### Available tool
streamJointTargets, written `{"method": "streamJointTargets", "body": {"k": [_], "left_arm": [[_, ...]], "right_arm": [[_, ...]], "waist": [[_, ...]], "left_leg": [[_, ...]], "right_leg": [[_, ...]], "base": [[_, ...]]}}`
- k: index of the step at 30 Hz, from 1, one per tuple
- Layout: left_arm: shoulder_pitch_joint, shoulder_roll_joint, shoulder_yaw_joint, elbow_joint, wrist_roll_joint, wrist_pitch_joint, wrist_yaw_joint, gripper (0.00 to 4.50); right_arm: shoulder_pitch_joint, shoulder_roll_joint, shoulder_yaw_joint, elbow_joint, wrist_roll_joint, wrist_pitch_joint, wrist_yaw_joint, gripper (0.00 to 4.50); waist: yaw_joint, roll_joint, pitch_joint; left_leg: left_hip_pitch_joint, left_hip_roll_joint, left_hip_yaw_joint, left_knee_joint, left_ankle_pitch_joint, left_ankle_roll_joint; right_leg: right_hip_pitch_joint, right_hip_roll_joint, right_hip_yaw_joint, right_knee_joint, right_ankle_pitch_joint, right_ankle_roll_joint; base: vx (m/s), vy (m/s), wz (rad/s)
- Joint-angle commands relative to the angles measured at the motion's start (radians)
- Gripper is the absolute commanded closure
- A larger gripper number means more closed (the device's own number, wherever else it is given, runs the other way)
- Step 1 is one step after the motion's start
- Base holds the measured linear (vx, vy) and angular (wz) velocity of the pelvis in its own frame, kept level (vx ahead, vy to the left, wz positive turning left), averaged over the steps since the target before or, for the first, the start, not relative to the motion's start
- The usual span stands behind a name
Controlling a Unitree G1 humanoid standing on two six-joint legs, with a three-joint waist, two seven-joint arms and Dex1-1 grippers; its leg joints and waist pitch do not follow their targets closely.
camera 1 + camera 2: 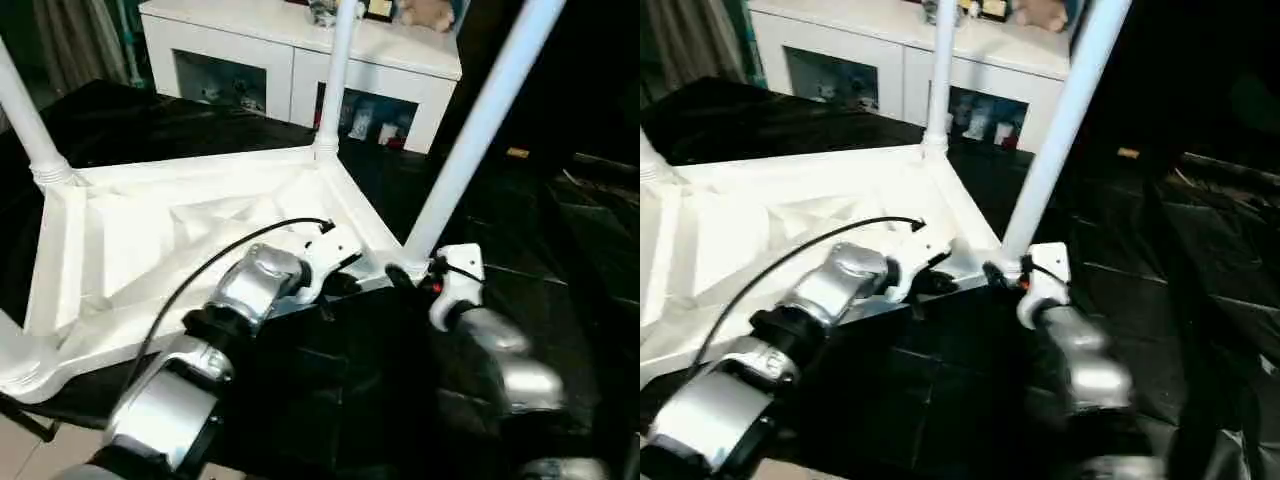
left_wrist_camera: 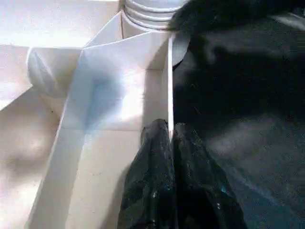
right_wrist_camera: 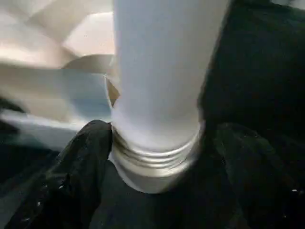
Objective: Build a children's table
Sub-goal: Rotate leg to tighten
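The tabletop (image 1: 180, 250) lies upside down on the dark worktop (image 1: 560, 260), ribbed underside up, which is why its corner sockets face the ceiling and can take legs from above. Three legs already stand in it: one at the far corner (image 1: 338, 70), toward twelve o'clock, one at the far-left corner, and one at the near-left corner (image 1: 25, 120), toward nine o'clock. A fourth leg (image 1: 480, 130) leans up and away toward one o'clock, its threaded foot at the near-right corner socket (image 2: 147, 12). The left hand (image 2: 171, 138) has its two fingers pressed together over the thin side wall of the tabletop, just short of that socket; I judge it is there to steady the top so it does not slide or turn while the leg goes in. The right hand (image 3: 157, 157) is spread, one finger (image 3: 81, 162) on either side of the leg's ribbed foot, the near one touching or nearly so; whether the other bears on it I cannot tell. The foot looks partly seated and tilted, so it probably still needs turning home. Behind, at twelve o'clock, stands a white cabinet (image 1: 300, 60)
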State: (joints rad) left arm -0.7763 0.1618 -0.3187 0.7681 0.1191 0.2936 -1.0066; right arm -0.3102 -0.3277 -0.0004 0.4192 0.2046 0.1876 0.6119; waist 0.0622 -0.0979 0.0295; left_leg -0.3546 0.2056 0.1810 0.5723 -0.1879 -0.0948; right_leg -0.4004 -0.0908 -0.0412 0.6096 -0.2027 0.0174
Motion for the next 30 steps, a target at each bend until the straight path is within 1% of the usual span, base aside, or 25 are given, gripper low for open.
{"method": "streamJointTargets", "body": {"k": [1, 2, 3, 4, 5, 7, 8, 9, 10, 11, 13, 14, 17, 18, 19, 21, 22, 24, 25, 26, 28, 29, 30], "left_arm": [[0.048, 0.01, -0.037, 0.011, -0.023, -0.013, -0.1, 4.5], [0.053, 0.027, -0.049, 0.0, -0.021, -0.014, -0.133, 4.5], [0.057, 0.039, -0.055, -0.006, -0.021, -0.02, -0.154, 4.5], [0.058, 0.042, -0.057, -0.009, -0.021, -0.024, -0.162, 4.5], [0.061, 0.049, -0.06, -0.017, -0.024, -0.023, -0.179, 4.5], [0.079, 0.075, -0.066, -0.064, -0.048, -0.009, -0.254, 4.5], [0.084, 0.081, -0.068, -0.081, -0.053, -0.001, -0.271, 4.5], [0.086, 0.082, -0.068, -0.084, -0.054, 0.0, -0.275, 4.5], [0.092, 0.09, -0.075, -0.1, -0.056, 0.001, -0.296, 4.5], [0.097, 0.097, -0.081, -0.113, -0.057, 0.005, -0.31, 4.5], [0.102, 0.103, -0.083, -0.128, -0.057, 0.008, -0.321, 4.5], [0.102, 0.103, -0.083, -0.129, -0.056, 0.007, -0.321, 4.5], [0.102, 0.103, -0.082, -0.134, -0.054, 0.009, -0.322, 4.5], [0.102, 0.102, -0.082, -0.136, -0.054, 0.01, -0.322, 4.5], [0.105, 0.102, -0.082, -0.143, -0.054, 0.015, -0.323, 4.5], [0.107, 0.102, -0.083, -0.15, -0.054, 0.021, -0.323, 4.5], [0.108, 0.101, -0.085, -0.154, -0.054, 0.025, -0.321, 4.5], [0.109, 0.1, -0.086, -0.154, -0.053, 0.025, -0.319, 4.5], [0.109, 0.099, -0.086, -0.154, -0.053, 0.025, -0.318, 4.5], [0.109, 0.098, -0.087, -0.153, -0.052, 0.024, -0.316, 4.5], [0.11, 0.097, -0.086, -0.152, -0.052, 0.024, -0.314, 4.5], [0.111, 0.096, -0.086, -0.153, -0.052, 0.025, -0.313, 4.5], [0.113, 0.097, -0.086, -0.157, -0.053, 0.028, -0.313, 4.5]], "right_arm": [[0.001, -0.042, 0.007, -0.035, 0.02, -0.003, 0.104, 0.78], [0.004, -0.078, 0.014, -0.043, 0.029, -0.005, 0.166, 0.78], [0.005, -0.102, 0.02, -0.048, 0.033, -0.004, 0.209, 0.78], [0.005, -0.109, 0.022, -0.048, 0.033, -0.004, 0.221, 0.78], [0.006, -0.125, 0.028, -0.052, 0.036, -0.005, 0.255, 0.78], [0.003, -0.167, 0.055, -0.053, 0.041, -0.015, 0.356, 0.78], [0.003, -0.179, 0.062, -0.053, 0.046, -0.015, 0.384, 0.78], [0.002, -0.182, 0.064, -0.053, 0.047, -0.016, 0.39, 0.78], [0.001, -0.191, 0.071, -0.053, 0.051, -0.015, 0.421, 0.78], [0.001, -0.199, 0.08, -0.056, 0.055, -0.011, 0.454, 0.78], [-0.003, -0.216, 0.105, -0.051, 0.049, -0.018, 0.512, 0.78], [-0.007, -0.22, 0.113, -0.041, 0.041, -0.026, 0.529, 0.78], [-0.019, -0.213, 0.122, -0.022, 0.029, -0.038, 0.536, 0.78], [-0.021, -0.209, 0.125, -0.02, 0.027, -0.04, 0.534, 0.78], [-0.023, -0.207, 0.126, -0.018, 0.027, -0.043, 0.537, 0.78], [-0.023, -0.204, 0.127, -0.015, 0.025, -0.047, 0.541, 0.78], [-0.027, -0.197, 0.13, -0.007, 0.021, -0.052, 0.542, 0.78], [-0.027, -0.196, 0.13, -0.005, 0.021, -0.054, 0.544, 0.78], [-0.026, -0.195, 0.129, -0.004, 0.021, -0.055, 0.546, 0.94], [-0.026, -0.194, 0.128, 0.001, 0.023, -0.058, 0.546, 1.05], [-0.028, -0.192, 0.126, 0.005, 0.028, -0.058, 0.545, 1.13], [-0.029, -0.19, 0.123, 0.008, 0.029, -0.06, 0.544, 1.3], [-0.029, -0.188, 0.121, 0.009, 0.031, -0.061, 0.544, 1.46]], "waist": [[0.01, -0.01, -0.04], [0.009, -0.011, -0.041], [0.012, -0.011, -0.042], [0.012, -0.012, -0.041], [0.014, -0.011, -0.042], [0.017, -0.013, -0.041], [0.017, -0.012, -0.041], [0.018, -0.015, -0.04], [0.019, -0.013, -0.039], [0.021, -0.016, -0.039], [0.026, -0.013, -0.038], [0.028, -0.011, -0.039], [0.03, -0.013, -0.039], [0.03, -0.01, -0.04], [0.029, -0.012, -0.041], [0.031, -0.012, -0.043], [0.03, -0.012, -0.043], [0.03, -0.013, -0.044], [0.03, -0.012, -0.043], [0.029, -0.014, -0.043], [0.03, -0.013, -0.043], [0.029, -0.014, -0.043], [0.03, -0.014, -0.043]], "left_leg": [[-0.011, 0.019, -0.001, -0.06, -0.167, 0.093], [-0.01, 0.02, 0.0, -0.059, -0.153, 0.102], [-0.006, 0.023, 0.001, -0.056, -0.129, 0.112], [-0.007, 0.023, 0.001, -0.056, -0.124, 0.118], [-0.006, 0.023, 0.002, -0.056, -0.119, 0.121], [-0.006, 0.024, 0.002, -0.055, -0.115, 0.123], [-0.006, 0.025, 0.002, -0.055, -0.117, 0.123], [-0.005, 0.026, 0.002, -0.055, -0.125, 0.124], [-0.004, 0.026, 0.002, -0.056, -0.134, 0.12], [-0.003, 0.027, 0.002, -0.056, -0.141, 0.116], [-0.002, 0.028, 0.002, -0.057, -0.148, 0.11], [-0.002, 0.028, 0.002, -0.057, -0.146, 0.108], [0.0, 0.027, 0.002, -0.057, -0.143, 0.101], [0.0, 0.026, 0.002, -0.056, -0.14, 0.1], [0.0, 0.026, 0.002, -0.056, -0.134, 0.099], [-0.001, 0.025, 0.002, -0.054, -0.116, 0.103], [0.0, 0.024, 0.003, -0.052, -0.105, 0.11], [0.0, 0.024, 0.003, -0.051, -0.105, 0.114], [0.0, 0.024, 0.003, -0.052, -0.106, 0.115], [0.0, 0.024, 0.003, -0.052, -0.107, 0.116], [0.0, 0.024, 0.003, -0.052, -0.112, 0.116], [0.001, 0.024, 0.003, -0.051, -0.112, 0.115], [0.001, 0.024, 0.003, -0.051, -0.113, 0.114]], "right_leg": [[0.049, -0.044, 0.032, -0.077, -0.134, -0.182], [0.049, -0.043, 0.03, -0.074, -0.113, -0.194], [0.049, -0.043, 0.031, -0.069, -0.075, -0.214], [0.048, -0.041, 0.03, -0.068, -0.061, -0.223], [0.048, -0.042, 0.029, -0.065, -0.047, -0.233], [0.051, -0.043, 0.028, -0.062, -0.039, -0.248], [0.051, -0.043, 0.028, -0.062, -0.042, -0.25], [0.051, -0.044, 0.028, -0.063, -0.049, -0.252], [0.049, -0.044, 0.029, -0.065, -0.07, -0.251], [0.049, -0.045, 0.028, -0.065, -0.084, -0.251], [0.047, -0.045, 0.029, -0.067, -0.102, -0.247], [0.048, -0.046, 0.029, -0.065, -0.099, -0.247], [0.047, -0.046, 0.029, -0.065, -0.095, -0.247], [0.048, -0.046, 0.029, -0.064, -0.089, -0.249], [0.049, -0.045, 0.029, -0.062, -0.076, -0.253], [0.051, -0.044, 0.029, -0.058, -0.043, -0.258], [0.051, -0.043, 0.028, -0.056, -0.02, -0.266], [0.052, -0.043, 0.028, -0.055, -0.012, -0.271], [0.052, -0.043, 0.028, -0.055, -0.013, -0.271], [0.052, -0.042, 0.028, -0.055, -0.014, -0.272], [0.052, -0.043, 0.028, -0.056, -0.026, -0.271], [0.052, -0.043, 0.028, -0.056, -0.03, -0.27], [0.052, -0.043, 0.028, -0.056, -0.032, -0.27]], "base": [[0.0, 0.0, 0.0], [0.0, 0.0, 0.0], [0.0, 0.0, 0.0], [0.0, 0.0, 0.0], [0.0, 0.0, 0.0], [0.0, 0.0, 0.0], [0.0, 0.0, 0.0], [0.0, 0.0, 0.0], [0.0, 0.0, 0.0], [0.0, 0.0, 0.0], [0.0, 0.0, 0.0], [0.0, 0.0, 0.0], [0.0, 0.0, 0.0], [0.0, 0.0, 0.0], [0.0, 0.0, 0.0], [0.0, 0.0, 0.0], [0.0, 0.0, 0.0], [0.0, 0.0, 0.0], [0.0, 0.0, 0.0], [0.0, 0.0, 0.0], [0.0, 0.0, 0.0], [0.0, 0.0, 0.0], [0.0, 0.0, 0.0]]}}
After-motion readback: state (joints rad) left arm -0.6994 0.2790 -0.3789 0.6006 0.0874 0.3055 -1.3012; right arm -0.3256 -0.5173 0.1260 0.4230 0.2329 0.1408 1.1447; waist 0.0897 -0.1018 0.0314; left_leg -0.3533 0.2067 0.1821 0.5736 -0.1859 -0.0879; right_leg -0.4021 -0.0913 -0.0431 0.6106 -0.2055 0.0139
